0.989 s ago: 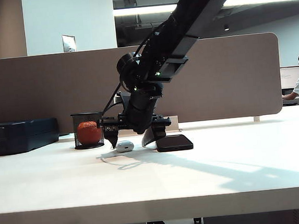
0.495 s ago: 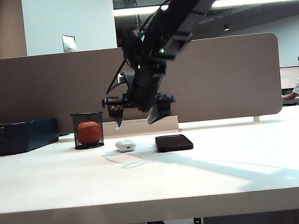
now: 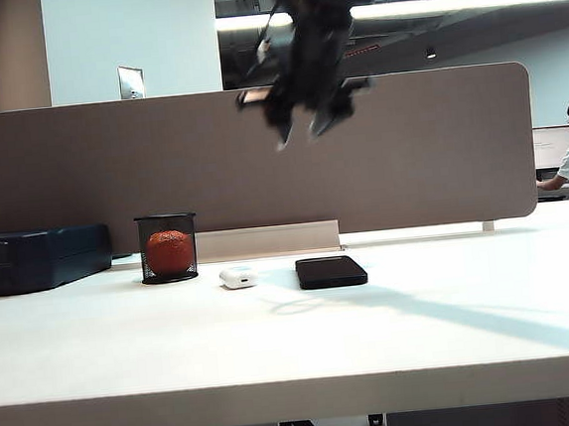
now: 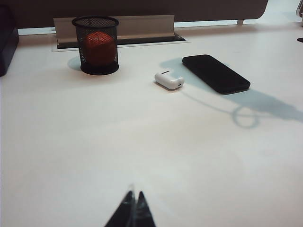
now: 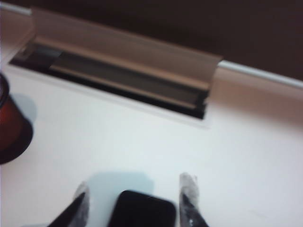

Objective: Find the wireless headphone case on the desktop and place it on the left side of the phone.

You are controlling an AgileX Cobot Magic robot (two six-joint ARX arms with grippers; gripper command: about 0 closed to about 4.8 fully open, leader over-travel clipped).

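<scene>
Wireless headphone case (image 3: 238, 277) — unmarked — lies beside phone (image 3: 330, 271).

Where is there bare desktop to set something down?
Bare desktop in front of the mesh cup, headphone case and phone, and right of the phone. That back row is crowded. Right gripper is high above; left gripper hangs low near the front.

glossy white plastic case (image 4: 169, 80), black mesh cup (image 4: 97, 45)

Right gripper (image 3: 298, 132) now high above the wireless headphone case (image 3: 238, 277), jaws narrower, empty
</scene>
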